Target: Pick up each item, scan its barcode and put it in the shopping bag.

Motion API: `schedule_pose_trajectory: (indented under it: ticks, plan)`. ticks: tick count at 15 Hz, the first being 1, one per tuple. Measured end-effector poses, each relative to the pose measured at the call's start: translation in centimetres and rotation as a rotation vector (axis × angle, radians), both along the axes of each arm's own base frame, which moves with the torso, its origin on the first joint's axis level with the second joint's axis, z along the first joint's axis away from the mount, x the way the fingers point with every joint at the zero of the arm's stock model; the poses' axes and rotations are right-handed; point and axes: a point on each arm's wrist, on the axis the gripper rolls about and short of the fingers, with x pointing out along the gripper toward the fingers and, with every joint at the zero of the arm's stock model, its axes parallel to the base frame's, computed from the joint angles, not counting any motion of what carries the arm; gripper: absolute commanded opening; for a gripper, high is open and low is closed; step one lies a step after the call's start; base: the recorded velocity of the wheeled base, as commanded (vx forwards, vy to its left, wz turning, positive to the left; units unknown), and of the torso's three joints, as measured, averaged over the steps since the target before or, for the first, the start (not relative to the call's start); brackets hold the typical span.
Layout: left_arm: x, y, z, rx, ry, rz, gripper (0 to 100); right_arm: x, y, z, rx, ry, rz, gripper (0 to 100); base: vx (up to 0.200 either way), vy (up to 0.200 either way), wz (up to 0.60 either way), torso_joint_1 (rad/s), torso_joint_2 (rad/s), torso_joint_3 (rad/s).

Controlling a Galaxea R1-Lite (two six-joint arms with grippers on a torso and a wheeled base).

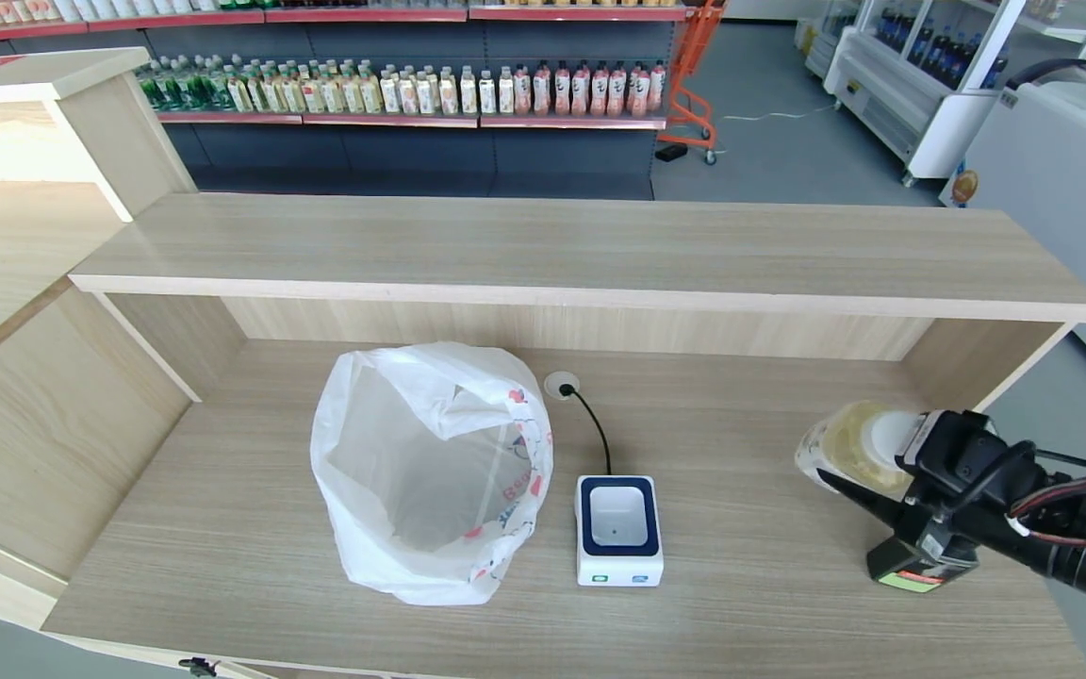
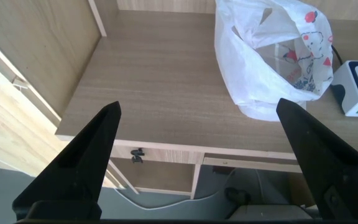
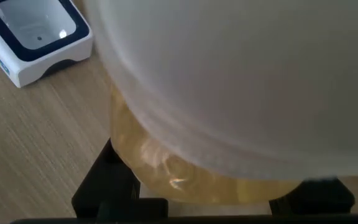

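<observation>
The left gripper (image 2: 199, 107) hangs open above the counter (image 1: 769, 585). The shopping bag (image 1: 505, 443) stands open, and I see nothing in it. Beside it sits the scanner (image 1: 618, 528). Far right, the right gripper (image 1: 868, 453) holds a yellow bottle (image 1: 849, 448). It should slowly turn the barcode toward the scanner's window.

a wooden counter (image 1: 600, 245) fronts shelves of bottles (image 1: 411, 91) and an orange cart (image 1: 697, 57).
</observation>
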Motion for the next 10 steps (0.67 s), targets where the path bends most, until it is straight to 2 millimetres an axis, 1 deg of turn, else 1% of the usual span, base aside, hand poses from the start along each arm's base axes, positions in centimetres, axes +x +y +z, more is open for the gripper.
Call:
schedule_pose_trajectory:
  ticks: [1,2,5,10]
  plan:
    - [0.0,0.0,0.0,0.0,0.0,0.0,100,0.0,0.0,0.0,-0.049,-0.025,0.012,0,0.0,0.0,0.0,0.0,0.0,0.0]
    - [0.0,0.0,0.0,0.0,0.0,0.0,100,0.1,0.2,0.2,-0.063,-0.042,0.022,0,0.0,0.0,0.0,0.0,0.0,0.0]
    - [0.0,0.0,0.0,0.001,0.0,0.0,100,0.1,0.8,0.6,-0.062,-0.069,0.053,0,0.0,0.0,0.0,0.0,0.0,0.0]
    - [0.0,0.0,0.0,-0.008,0.0,0.0,100,-0.4,1.9,0.6,-0.025,-0.057,0.099,0,0.0,0.2,0.0,0.004,0.0,0.0]
